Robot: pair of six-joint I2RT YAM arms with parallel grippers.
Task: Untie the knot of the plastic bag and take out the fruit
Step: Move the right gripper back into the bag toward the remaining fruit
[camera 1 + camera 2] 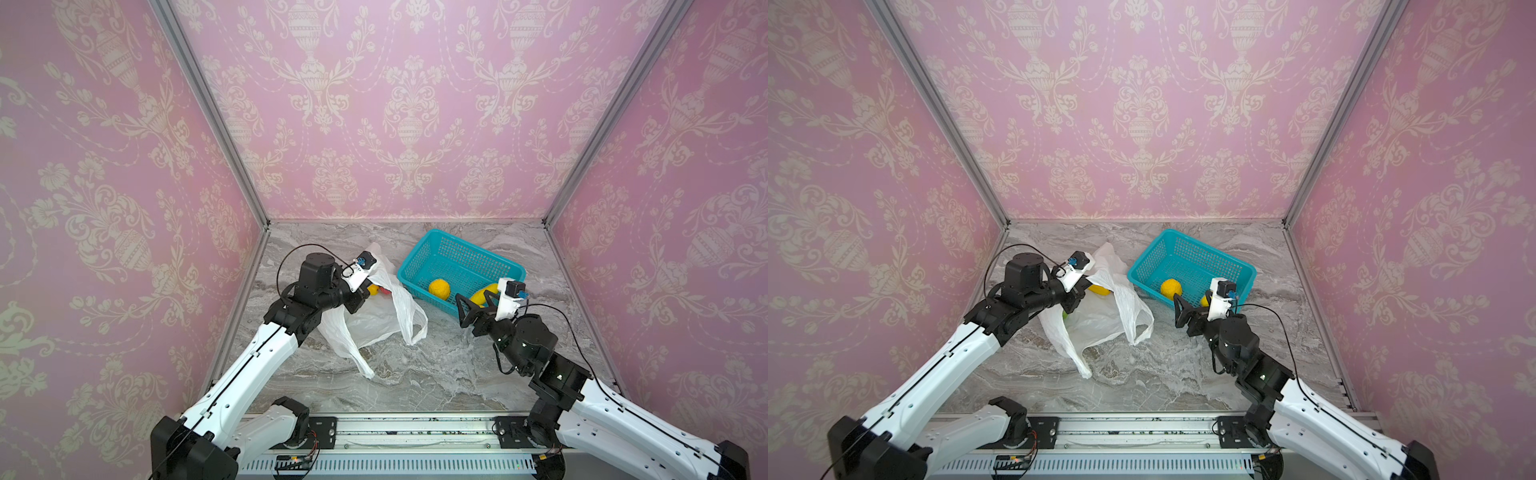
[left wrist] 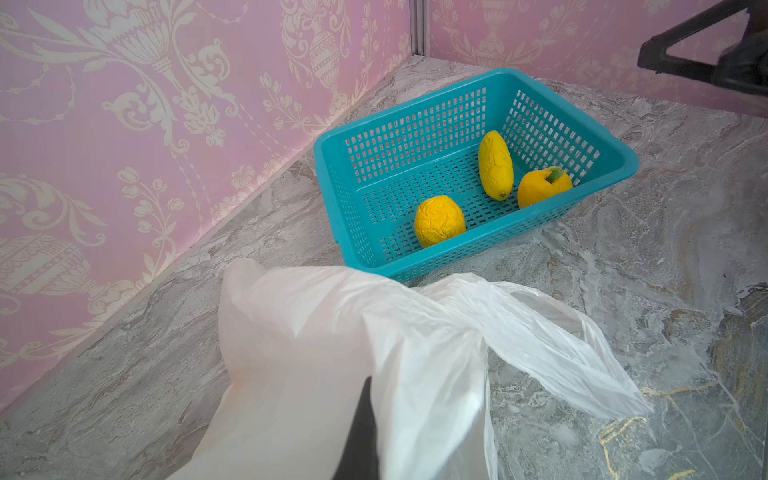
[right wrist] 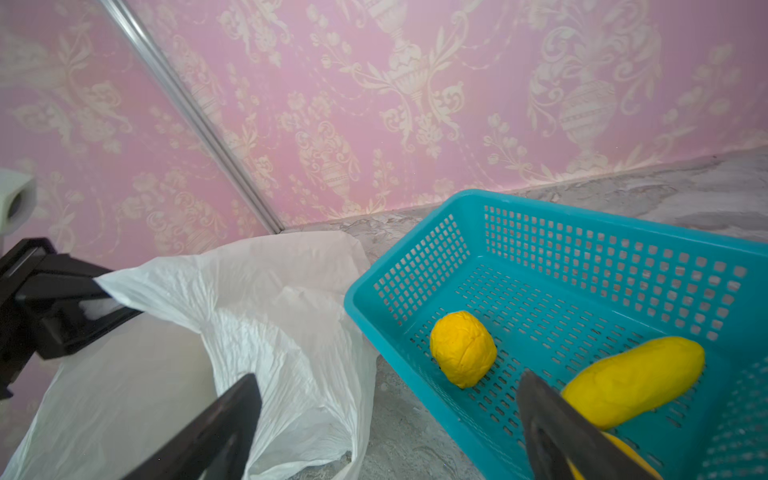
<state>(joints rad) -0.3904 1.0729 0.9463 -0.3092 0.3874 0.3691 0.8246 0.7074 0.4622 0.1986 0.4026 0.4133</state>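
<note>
My left gripper (image 3: 104, 297) is pinched shut on the rim of the plastic bag (image 1: 374, 320). It holds that edge up off the table (image 1: 415, 374), so the mouth of the bag gapes open toward the right.

My right gripper (image 3: 388, 380) has its two fingers spread wide apart. It holds nothing. It hangs in the air over the near rim of the basket (image 1: 411, 255), between the bag and the fruit in the basket.

Now I count. There is one white bag, on the left side of the table. It has two loop handles, and they are loose and not tied together. One handle (image 1: 361, 365) trails toward the near edge and the other handle (image 1: 415, 328) lies to the right, near the basket.

There is one teal basket, to the right of the bag and a little farther back. The bag's far side comes just beside its left wall.

I see three pieces of fruit in the basket: one round yellow-orange fruit (image 2: 439, 220), one long yellow fruit (image 2: 496, 164) and one orange fruit with a green stem (image 2: 544, 187).

More fruit is in the bag. In the top views I can pick out a bit of yellow fruit (image 1: 1100, 289), a bit of pink-red fruit (image 1: 384, 293) and a bit of green fruit (image 1: 1065, 315). The plastic and my left arm hide the rest, so I cannot count them all.
</note>
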